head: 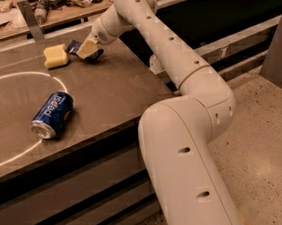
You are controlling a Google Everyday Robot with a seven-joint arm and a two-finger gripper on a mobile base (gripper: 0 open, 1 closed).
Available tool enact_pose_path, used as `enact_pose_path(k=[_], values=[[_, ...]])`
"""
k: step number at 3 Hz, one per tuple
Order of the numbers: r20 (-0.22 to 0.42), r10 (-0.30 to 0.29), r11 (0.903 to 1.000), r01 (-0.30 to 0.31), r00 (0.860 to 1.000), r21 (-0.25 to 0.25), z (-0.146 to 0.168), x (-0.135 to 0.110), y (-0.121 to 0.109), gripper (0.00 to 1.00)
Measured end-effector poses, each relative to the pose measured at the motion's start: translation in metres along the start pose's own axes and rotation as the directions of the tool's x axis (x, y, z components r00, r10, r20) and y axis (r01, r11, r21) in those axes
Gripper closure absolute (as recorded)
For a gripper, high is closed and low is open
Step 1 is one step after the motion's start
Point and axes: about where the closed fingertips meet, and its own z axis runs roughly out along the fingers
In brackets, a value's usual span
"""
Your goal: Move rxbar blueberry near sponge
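The pincer (88, 49) was at the far side of the counter (110, 93), low over its surface, and appeared closed on the small flat dark navy-blue wrapper bar (72, 45). One end of the bar projected toward the pale yellow rectangular block sponge (55, 56), just beside it. A blue Pepsi can (52, 113) lay on its side, well apart, nearer the front edge.

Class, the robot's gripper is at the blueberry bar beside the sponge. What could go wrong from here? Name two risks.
1. The gripper hangs low, right beside the sponge; moving further left might shove the sponge away.
2. The rxbar blueberry lies partly under the gripper, so it might get dragged away from the sponge when the gripper withdraws.
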Motion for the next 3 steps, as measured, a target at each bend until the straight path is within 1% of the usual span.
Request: enact_pose_path(k=[2, 3], values=[[0.027, -0.037, 0.9990, 0.038, 0.999, -0.023, 0.016, -0.009, 0.003, 1.00], [0.043, -0.047, 0.9981, 0.049, 0.998, -0.038, 0.020, -0.016, 0.006, 0.83]])
